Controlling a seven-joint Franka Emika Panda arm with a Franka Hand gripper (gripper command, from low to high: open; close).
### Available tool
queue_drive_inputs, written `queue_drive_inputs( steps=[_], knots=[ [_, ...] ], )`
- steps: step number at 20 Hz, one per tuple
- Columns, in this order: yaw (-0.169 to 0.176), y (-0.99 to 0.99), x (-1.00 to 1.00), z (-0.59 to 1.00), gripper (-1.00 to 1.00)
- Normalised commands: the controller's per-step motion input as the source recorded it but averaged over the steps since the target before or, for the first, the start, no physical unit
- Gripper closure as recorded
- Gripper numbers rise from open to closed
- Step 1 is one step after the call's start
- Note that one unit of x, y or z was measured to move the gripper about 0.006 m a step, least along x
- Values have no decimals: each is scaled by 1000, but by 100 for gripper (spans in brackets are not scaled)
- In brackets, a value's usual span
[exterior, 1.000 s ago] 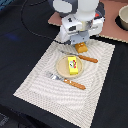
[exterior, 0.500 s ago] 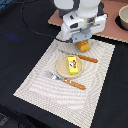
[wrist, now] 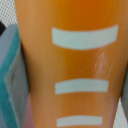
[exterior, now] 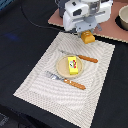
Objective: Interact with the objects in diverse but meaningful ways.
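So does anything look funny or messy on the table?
Nothing is spilled or broken. The yellow box sits on the plate like food, with the knife and fork slanted on either side. The orange block hangs under the gripper at the mat's far edge.

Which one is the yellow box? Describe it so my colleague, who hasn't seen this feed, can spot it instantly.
Find the pale striped placemat on the dark table. At its middle sits a round tan plate, with a wooden-handled utensil on either side. The yellow box lies on that plate, the only bright yellow item, marked by a red label on top.
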Motion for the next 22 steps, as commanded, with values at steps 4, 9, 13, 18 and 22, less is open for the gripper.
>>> queue_drive_inputs(
  steps=[4,9,13,18,22],
  knots=[
    [-1,-766,-426,0,100],
    [-24,-712,-447,0,100],
    [-48,-668,-476,0,100],
    [-28,-788,-380,-9,100],
    [5,-544,-452,0,100]
  ],
)
